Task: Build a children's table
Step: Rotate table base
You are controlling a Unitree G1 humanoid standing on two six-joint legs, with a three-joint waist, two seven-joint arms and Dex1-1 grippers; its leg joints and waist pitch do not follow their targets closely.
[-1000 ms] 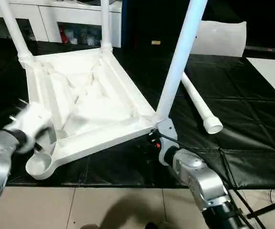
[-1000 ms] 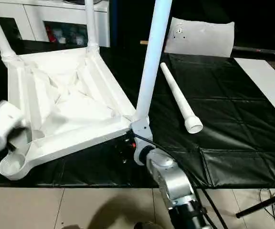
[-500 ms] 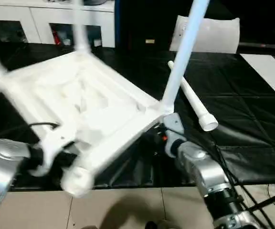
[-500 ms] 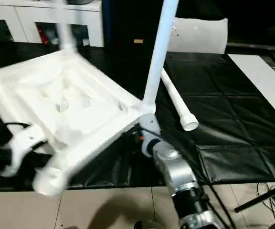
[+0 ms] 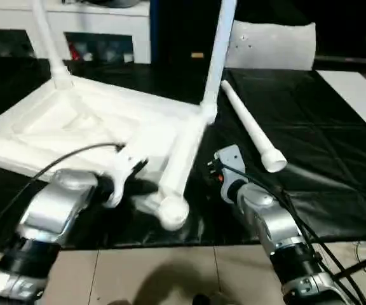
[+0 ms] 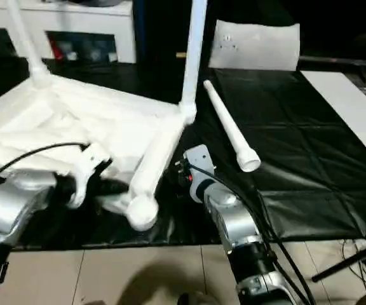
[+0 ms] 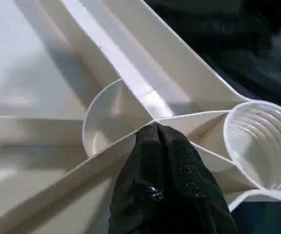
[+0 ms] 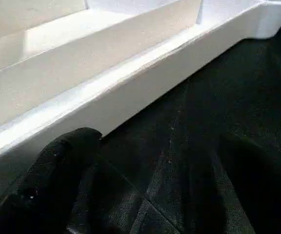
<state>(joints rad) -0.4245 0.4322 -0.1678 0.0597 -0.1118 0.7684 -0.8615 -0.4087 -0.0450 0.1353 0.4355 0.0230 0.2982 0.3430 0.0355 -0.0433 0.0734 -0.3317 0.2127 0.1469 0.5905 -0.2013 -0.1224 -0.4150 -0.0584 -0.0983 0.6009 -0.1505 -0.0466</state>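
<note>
Evidently the white plastic children's table top with its ribbed underside and round corner sockets (image 5: 100, 127) lay upside down on the black matte floor covering (image 5: 323, 159), slewed so that one empty socket corner (image 5: 172, 214) pointed toward the robot. Two of its tapered white tubular legs (image 5: 218, 47) rose from the far corners, and a loose white tapered leg (image 5: 251, 130) lay on the covering just beside it, near a flat whitish stiff panel (image 5: 272, 46). Judging by the thin moulded walls, the piece looked light, hollow and stiff, but smooth enough to slip; with legs standing high it would likely swing about a single hold. A thin rib or the rim wall near a socket seemed the soundest place to pinch, since the broad panels offered nothing to close on.

The left gripper (image 7: 152, 130) had its black fingers pressed together at a rib junction beside the empty socket, seemingly nipping the rib's edge. The right gripper (image 8: 145, 161) hung spread wide, holding nothing, just beside the top's rim wall over the covering.
</note>
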